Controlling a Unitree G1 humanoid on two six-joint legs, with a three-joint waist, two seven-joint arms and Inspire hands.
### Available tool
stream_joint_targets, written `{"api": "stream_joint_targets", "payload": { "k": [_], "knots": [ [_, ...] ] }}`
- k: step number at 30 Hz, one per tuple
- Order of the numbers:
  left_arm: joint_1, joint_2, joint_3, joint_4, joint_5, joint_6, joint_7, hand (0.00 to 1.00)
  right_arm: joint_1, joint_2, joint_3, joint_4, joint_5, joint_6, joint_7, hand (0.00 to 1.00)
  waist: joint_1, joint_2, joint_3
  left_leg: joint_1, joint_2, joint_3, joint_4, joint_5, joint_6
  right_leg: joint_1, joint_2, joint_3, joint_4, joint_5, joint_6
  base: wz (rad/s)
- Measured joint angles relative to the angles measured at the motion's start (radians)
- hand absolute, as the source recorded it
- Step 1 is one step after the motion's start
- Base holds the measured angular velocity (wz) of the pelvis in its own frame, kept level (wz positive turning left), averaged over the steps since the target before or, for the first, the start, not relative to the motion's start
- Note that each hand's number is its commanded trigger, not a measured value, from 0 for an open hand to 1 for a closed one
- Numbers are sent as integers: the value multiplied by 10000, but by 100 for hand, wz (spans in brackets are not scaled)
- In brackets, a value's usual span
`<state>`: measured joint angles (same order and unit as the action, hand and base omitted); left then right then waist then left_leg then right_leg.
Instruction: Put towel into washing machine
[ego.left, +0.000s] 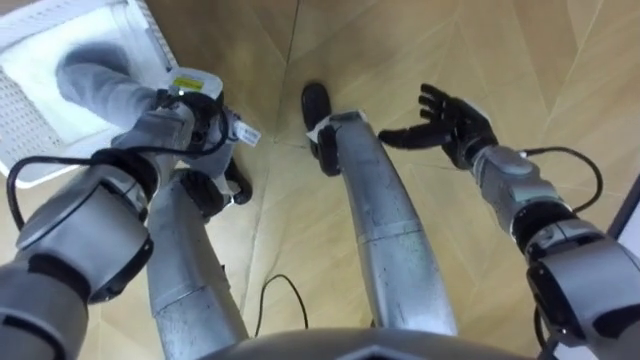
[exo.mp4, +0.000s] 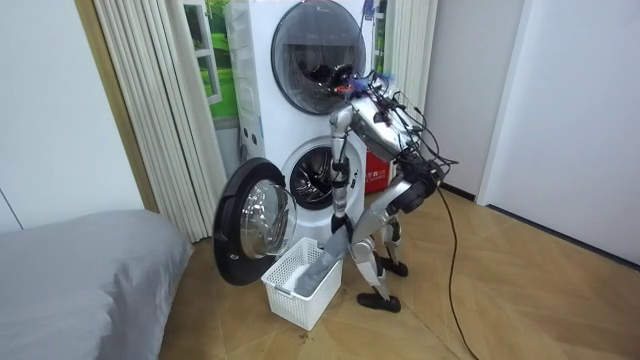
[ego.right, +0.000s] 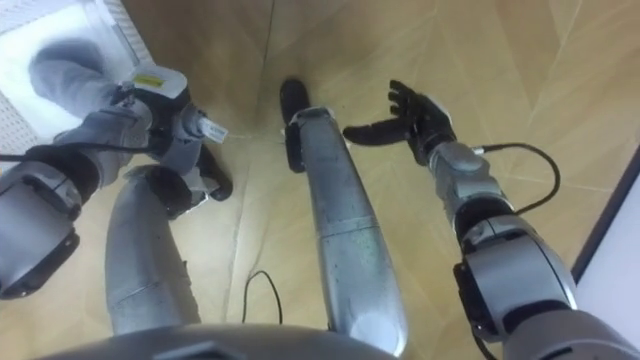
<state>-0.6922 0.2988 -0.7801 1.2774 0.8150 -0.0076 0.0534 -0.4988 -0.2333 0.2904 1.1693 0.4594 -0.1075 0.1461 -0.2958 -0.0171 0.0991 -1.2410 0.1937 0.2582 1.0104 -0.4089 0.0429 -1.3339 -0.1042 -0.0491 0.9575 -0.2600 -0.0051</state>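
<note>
Robot bending over the wooden floor, right hand (ego.left: 455, 120) hanging with fingers spreading wide, left hand (ego.left: 190, 122) gripping the grey towel (ego.left: 100, 85), towel trailing into the white basket (ego.left: 22, 125), washing machine (exo.mp4: 312, 180) standing beyond, its door (exo.mp4: 250, 230) hanging open.

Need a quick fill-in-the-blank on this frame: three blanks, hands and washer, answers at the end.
1. The left hand is shut on the grey towel, whose far end lies in the white ____.
2. The right hand is ____ and holds nothing, palm over the wooden floor.
3. In the room view, the lower washing machine has its round ____ swung open.

Missing words: basket; open; door.
</note>
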Motion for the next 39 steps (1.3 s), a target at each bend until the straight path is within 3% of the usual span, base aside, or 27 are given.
{"api": "stream_joint_targets", "payload": {
  "k": [3, 5, 8, 13, 18, 23, 27, 33, 35, 39],
  "knots": [
    [282, -152, 135, -7, -45, -15, 75, 100, -16, 3, -5, 232, 254, -2, -190, 0, 161, -5, -2, 629, -5, 108, -148, 0, 1, 628, -18, -88, -203, 0, 0, -5],
    [350, -291, 309, -16, -45, -104, 230, 100, 32, 2, -4, 317, 293, -4, -371, 0, 193, -24, -5, 1058, -145, 132, -419, 25, 26, 1032, -159, -155, -361, -19, 16, 15],
    [625, -458, 574, -23, -121, -420, 765, 100, 286, 9, 2, 58, 293, -11, -705, 0, 359, -36, -7, 1760, -163, 160, -682, 128, 44, 1780, -176, -252, -644, -2, 27, 7],
    [804, -575, 1843, -227, -216, -1120, 2280, 100, 375, 11, -3, -674, 227, -324, -1245, 0, 794, -44, -14, 2457, -132, 148, -917, 154, 60, 2535, -125, -389, -1022, 189, 44, -6],
    [817, -807, 2317, -520, -530, -1624, 3866, 100, 600, 36, 227, -823, 61, -610, -1474, 0, 1318, -37, -13, 3217, -161, 234, -1189, 167, 58, 3275, -182, -485, -1275, 224, 78, -1],
    [1094, -875, 2881, -1406, -1651, -2069, 5177, 100, 883, 153, 442, -1052, -806, -873, -1577, 0, 1655, 13, -39, 3466, -139, 176, -1298, 175, 44, 3616, -259, -794, -1472, 250, 42, 1],
    [1212, -915, 2899, -1814, -3135, -2237, 5688, 100, 1106, 303, 1010, -1205, -1501, -877, -1665, 0, 1726, 119, -73, 3549, -107, 121, -1294, 180, 52, 3766, -331, -941, -1424, 254, 38, 3],
    [1497, -1124, 2945, -2893, -5989, -2524, 5686, 100, 1409, 409, 1569, -1233, -1492, -877, -1598, 0, 2006, 187, -89, 3843, -152, 75, -1416, 233, 35, 4069, -510, -1267, -1428, 306, -50, 3],
    [1643, -1237, 2946, -2994, -7053, -2763, 5541, 100, 1496, 424, 1583, -1230, -1548, -879, -1492, 0, 2065, 195, -113, 4045, -150, 79, -1499, 255, 28, 4273, -512, -1301, -1496, 323, -78, 3],
    [1781, -1311, 2995, -3346, -9641, -2832, 4587, 100, 1521, 425, 1544, -1237, -1489, -891, -1213, 0, 2190, 231, -159, 4287, -142, 96, -1620, 345, 6, 4534, -518, -1315, -1712, 376, -122, 0]
  ]
}}
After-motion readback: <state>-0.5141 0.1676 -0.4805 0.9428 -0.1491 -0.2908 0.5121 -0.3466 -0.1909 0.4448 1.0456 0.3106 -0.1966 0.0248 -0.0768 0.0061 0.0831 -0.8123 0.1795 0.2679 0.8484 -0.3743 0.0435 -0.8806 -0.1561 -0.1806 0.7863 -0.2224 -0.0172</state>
